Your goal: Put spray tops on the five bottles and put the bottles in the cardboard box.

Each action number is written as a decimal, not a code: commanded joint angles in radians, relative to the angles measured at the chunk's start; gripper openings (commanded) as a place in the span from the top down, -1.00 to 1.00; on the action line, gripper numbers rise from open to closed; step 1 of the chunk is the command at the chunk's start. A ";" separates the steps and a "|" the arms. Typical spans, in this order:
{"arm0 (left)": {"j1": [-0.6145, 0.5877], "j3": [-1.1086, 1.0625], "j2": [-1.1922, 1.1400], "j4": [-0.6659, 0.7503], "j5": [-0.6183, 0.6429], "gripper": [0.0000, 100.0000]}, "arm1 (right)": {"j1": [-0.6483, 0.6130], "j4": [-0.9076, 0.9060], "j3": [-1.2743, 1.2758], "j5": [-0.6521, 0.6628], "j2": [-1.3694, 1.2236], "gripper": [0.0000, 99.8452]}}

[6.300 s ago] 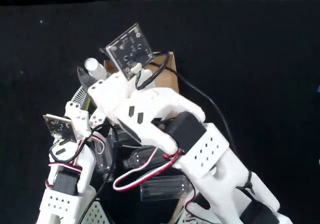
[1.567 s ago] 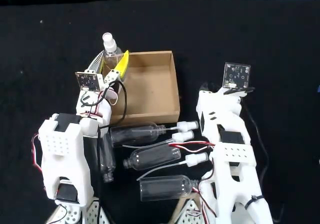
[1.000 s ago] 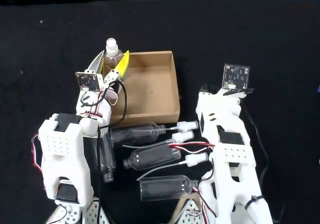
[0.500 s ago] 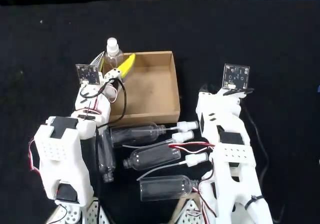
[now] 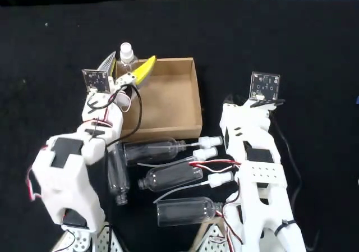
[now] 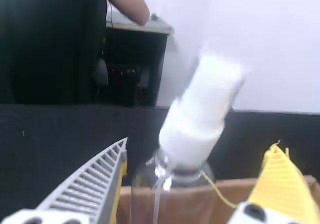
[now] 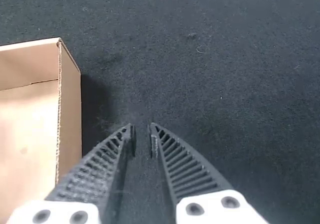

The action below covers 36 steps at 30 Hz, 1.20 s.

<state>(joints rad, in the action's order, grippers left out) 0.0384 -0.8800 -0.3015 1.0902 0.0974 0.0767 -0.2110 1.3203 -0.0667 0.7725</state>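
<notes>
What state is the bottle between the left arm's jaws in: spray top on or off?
On. In the left wrist view, a white spray top sits on the neck of the clear bottle.

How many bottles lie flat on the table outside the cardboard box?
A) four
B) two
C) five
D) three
A: four lying bottles rest near the cardboard box; the fifth bottle stands upright between the fingers of the left gripper.
</notes>
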 commanded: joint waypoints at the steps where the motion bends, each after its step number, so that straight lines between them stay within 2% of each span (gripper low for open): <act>1: -0.008 -0.013 0.196 -0.138 0.000 0.24 | 0.025 0.031 -0.010 0.002 0.030 0.92; 5: -0.012 -0.025 0.336 -0.404 0.000 0.24 | 0.025 0.031 -0.010 0.002 0.030 0.92; 10: -0.012 -0.077 0.552 -0.638 0.000 0.24 | 0.018 0.031 -0.010 0.002 0.028 0.92; 23: -0.015 0.012 0.944 -1.534 0.006 0.24 | 0.018 0.031 -0.008 0.002 0.028 0.92; 30: -0.133 0.081 1.131 -2.002 -0.002 0.24 | 0.018 0.031 -0.008 0.002 0.028 0.92; 33: -0.213 0.101 1.198 -2.117 -0.006 0.24 | 0.018 0.031 -0.010 0.002 0.028 0.92; 36: -0.255 0.065 1.241 -2.188 -0.124 0.24 | 0.018 0.031 -0.010 0.002 0.028 0.92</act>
<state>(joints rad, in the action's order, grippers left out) -0.1580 -0.8477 0.8600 -1.0012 0.0898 0.0767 -0.2110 1.3203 -0.0667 0.7725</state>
